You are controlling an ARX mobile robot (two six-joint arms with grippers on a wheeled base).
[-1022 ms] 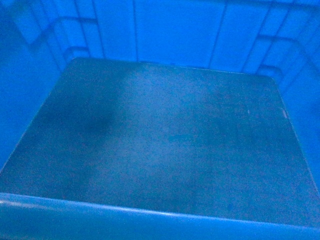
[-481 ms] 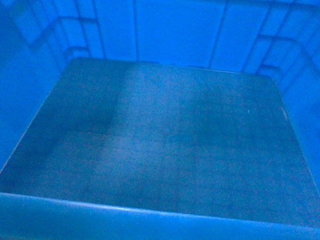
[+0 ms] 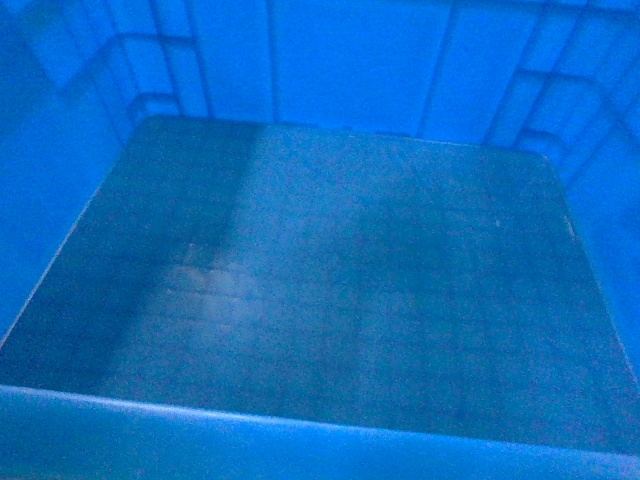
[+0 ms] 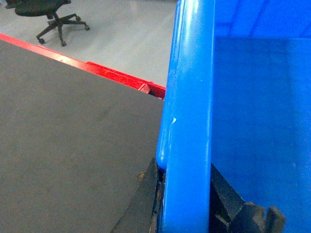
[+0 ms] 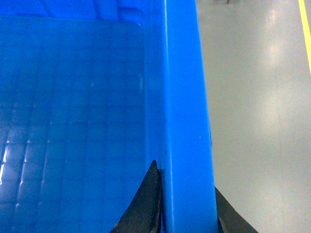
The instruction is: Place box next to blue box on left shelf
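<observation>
Fingers of your left gripper (image 4: 187, 204) straddle the box (image 3: 330, 290) at its left rim, one black finger outside, one inside, clamped on the thick edge. Your right gripper (image 5: 187, 204) pinches the right rim the same way. The box fills your head view: near rim lowest, floor beyond, ribbed far wall at top. Left of the rim lies a dark grey surface (image 4: 68, 141) with a red edge (image 4: 97, 70); past it, pale floor (image 4: 131, 34) and an office chair (image 4: 48, 14). Right of the box, glossy grey floor (image 5: 257, 111) runs to a yellow line (image 5: 305, 34).
</observation>
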